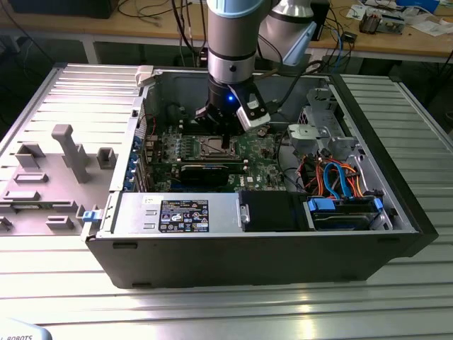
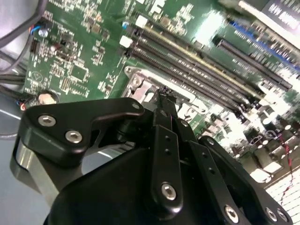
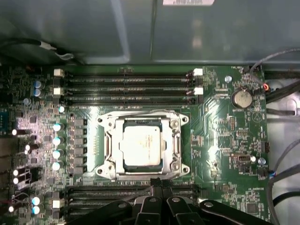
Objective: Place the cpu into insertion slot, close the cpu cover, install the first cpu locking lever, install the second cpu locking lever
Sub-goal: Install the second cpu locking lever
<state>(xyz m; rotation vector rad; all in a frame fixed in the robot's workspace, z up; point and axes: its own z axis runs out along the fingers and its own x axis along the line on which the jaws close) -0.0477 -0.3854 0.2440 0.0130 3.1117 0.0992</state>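
- The end effector (image 1: 225, 142) hangs low inside the open computer case (image 1: 396, 212), just over the edge of the insertion slot (image 1: 214, 147); in both wrist views its black fingers (image 3: 157, 187) stand pressed together with nothing between them, their tips at the socket's rim.
- In the first wrist view the cpu (image 3: 143, 146) lies flat in the insertion slot (image 3: 105, 154), its pale metal top facing up and showing through the window of the cpu cover (image 3: 176, 143), which lies down around it.
- Faint dark print marks the chip's top, too small to read.
- The green motherboard (image 3: 220, 140) surrounds the socket, with long black memory slots (image 3: 126, 86) on one side of it and more beside the fingers.
- A round coin battery (image 3: 242, 98) sits on the board near a corner, well apart from the socket.
- In the exterior view a black label (image 1: 183, 214) with white print lies on the grey power supply housing (image 1: 134, 212) at the case's near edge; the writing cannot be read.
- Blue and orange cables (image 1: 340, 177) run through the case toward the exterior view's right.
- A grey fixture tray (image 1: 49, 177) rests on the ribbed metal worktop (image 1: 212, 312) at the exterior view's left.
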